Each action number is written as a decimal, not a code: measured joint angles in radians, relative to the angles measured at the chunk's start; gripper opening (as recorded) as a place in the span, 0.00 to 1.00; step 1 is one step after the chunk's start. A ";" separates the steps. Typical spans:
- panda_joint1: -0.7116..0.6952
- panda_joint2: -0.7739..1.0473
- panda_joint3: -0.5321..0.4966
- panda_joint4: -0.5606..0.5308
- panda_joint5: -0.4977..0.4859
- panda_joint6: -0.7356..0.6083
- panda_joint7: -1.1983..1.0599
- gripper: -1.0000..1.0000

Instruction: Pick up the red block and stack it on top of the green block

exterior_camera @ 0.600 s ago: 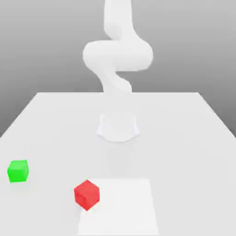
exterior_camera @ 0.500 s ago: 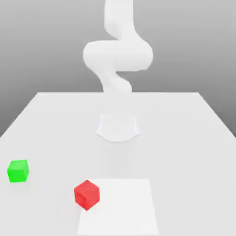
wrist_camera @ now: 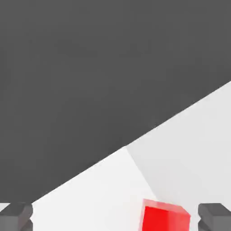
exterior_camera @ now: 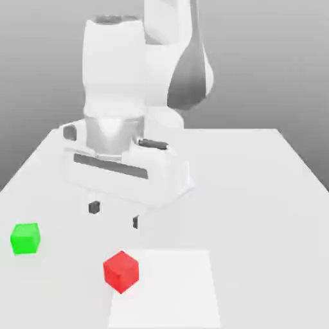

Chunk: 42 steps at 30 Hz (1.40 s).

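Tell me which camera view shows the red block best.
The exterior view: the whole red block sits on the table, apart from the green block. The hand view catches just part of it, cut off at the picture's edge.

The red block point(exterior_camera: 121, 270) and green block point(exterior_camera: 25, 238) look smooth and matt, like plastic. The bench point(exterior_camera: 257, 193) looks smooth, matt white. The arm point(exterior_camera: 115, 83) looks smooth, slightly shiny.
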 joint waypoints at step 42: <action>-0.505 0.233 -0.153 0.035 0.087 0.104 0.183 1.00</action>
